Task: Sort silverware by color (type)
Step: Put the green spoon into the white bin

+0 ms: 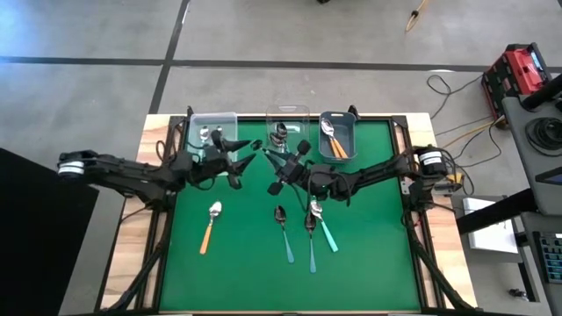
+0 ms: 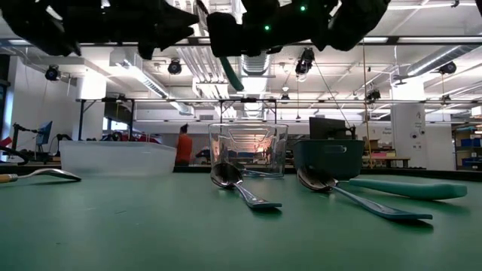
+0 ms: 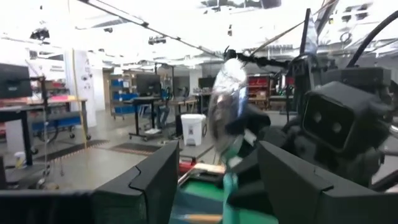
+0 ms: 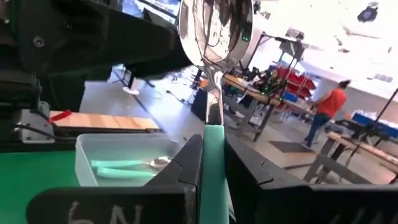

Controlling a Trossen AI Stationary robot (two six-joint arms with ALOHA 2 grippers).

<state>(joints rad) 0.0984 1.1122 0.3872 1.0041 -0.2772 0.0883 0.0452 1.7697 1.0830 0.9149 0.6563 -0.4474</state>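
You get bright, even overhead light on green table (image 1: pixel 369 263), shadows faint; low view: arms overhead near-black against lit ceiling; left wrist view: background washed out, spoon bowl (image 3: pixel 227 99) motion-blurred; right wrist view: upper right blown out

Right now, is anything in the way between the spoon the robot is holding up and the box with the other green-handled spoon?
Yes. The left gripper hangs open between the mint-handled spoon, pinched in the right gripper, and the clear bin holding another mint-handled spoon. It sits close by the raised spoon's bowl. Nothing else visible blocks the way.
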